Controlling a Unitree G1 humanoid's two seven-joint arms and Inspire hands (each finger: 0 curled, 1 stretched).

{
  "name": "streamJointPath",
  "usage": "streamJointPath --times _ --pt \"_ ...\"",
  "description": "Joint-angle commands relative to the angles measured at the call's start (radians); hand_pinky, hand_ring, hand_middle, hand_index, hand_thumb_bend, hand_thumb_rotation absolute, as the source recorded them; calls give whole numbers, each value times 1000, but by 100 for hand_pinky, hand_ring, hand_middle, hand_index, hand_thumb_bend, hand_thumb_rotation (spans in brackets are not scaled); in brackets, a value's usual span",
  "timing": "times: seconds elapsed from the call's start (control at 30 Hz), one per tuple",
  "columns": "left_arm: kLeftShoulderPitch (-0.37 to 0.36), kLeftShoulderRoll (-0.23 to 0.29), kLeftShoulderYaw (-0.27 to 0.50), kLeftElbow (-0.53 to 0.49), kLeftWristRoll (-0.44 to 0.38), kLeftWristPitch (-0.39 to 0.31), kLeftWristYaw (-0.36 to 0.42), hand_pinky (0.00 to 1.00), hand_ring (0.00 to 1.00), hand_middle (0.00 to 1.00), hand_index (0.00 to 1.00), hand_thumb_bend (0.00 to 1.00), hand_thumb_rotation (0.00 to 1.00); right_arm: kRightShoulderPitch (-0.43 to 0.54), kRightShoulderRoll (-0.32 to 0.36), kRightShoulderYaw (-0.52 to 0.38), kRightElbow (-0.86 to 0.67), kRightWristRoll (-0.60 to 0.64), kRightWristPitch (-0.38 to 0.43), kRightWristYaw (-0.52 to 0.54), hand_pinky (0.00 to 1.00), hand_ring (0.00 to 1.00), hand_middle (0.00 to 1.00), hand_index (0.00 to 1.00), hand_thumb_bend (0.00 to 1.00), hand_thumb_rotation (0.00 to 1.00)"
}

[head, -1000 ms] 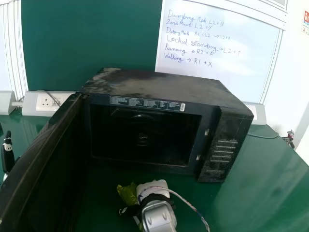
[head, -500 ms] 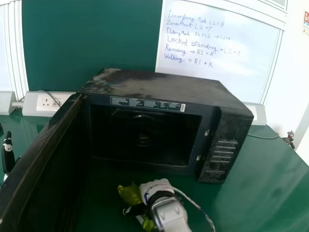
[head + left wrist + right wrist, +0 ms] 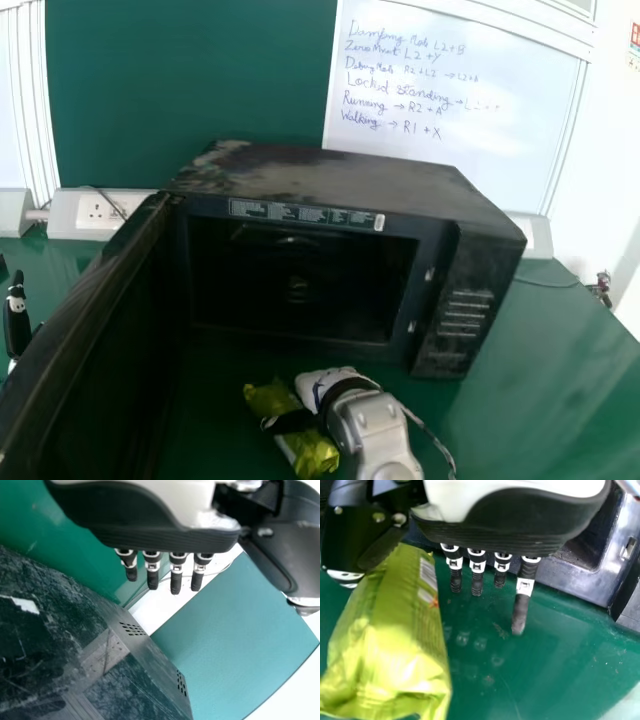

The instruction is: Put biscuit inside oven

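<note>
One open door (image 3: pixel 110 350), one whiteboard (image 3: pixel 450 150)

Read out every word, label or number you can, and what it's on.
Whiteboard, handwritten:
"… L2+B"
"Zero … L2+Y"
"… R2+L2 → …"
"Locked standing → …"
"Running → R2+A"
"Walking → R1+X"
Gaps there: unclear.
Label strip on oven: too small.
Biscuit packet print: unreadable.
Red wall sign: cut off, unreadable.

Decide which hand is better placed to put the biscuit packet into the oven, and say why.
Probably the right. The right hand is at the packet, in front of the open oven; the left hand is beyond the open door, which stands between it and the packet.
</note>
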Motion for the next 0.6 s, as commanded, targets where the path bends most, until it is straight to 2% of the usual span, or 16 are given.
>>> streamJointPath --times 0.0,0.03,0.07,0.13,0.17,0.27,0.43,0.57 --pt "-2 -5 -10 -10 -1 -11 -4 67 73 77 77 60 2 79 -15 56 31 -40 2 23 34 43 49 51 54 3" --pt "-2 -4 -10 -10 -1 -11 -2 67 73 76 77 60 3 89 -20 73 19 -61 -4 7 35 45 54 66 50 20" --pt "-3 -4 -11 -11 -1 -10 1 67 73 76 76 60 3 100 -19 84 10 -79 -4 -9 36 46 55 72 49 25" --pt "-4 -6 -12 -9 0 -12 0 66 73 76 77 60 3 119 -13 100 0 -113 1 -41 22 31 43 74 52 24" --pt "-4 -7 -13 -8 2 -14 -4 66 73 76 77 60 3 129 -11 103 -3 -122 3 -58 20 28 41 73 54 24" --pt "-5 -10 -14 -8 -4 -13 4 66 73 76 77 61 2 140 -4 105 4 -142 4 -82 17 25 39 72 55 23" --pt "-3 -8 -17 -9 2 -20 -9 66 73 77 78 61 2 144 2 105 13 -162 1 -91 19 27 40 71 58 21" --pt "-2 -7 -15 -8 -8 -16 1 66 73 77 78 62 2 155 -5 104 2 -164 -6 -109 16 24 37 71 59 21"
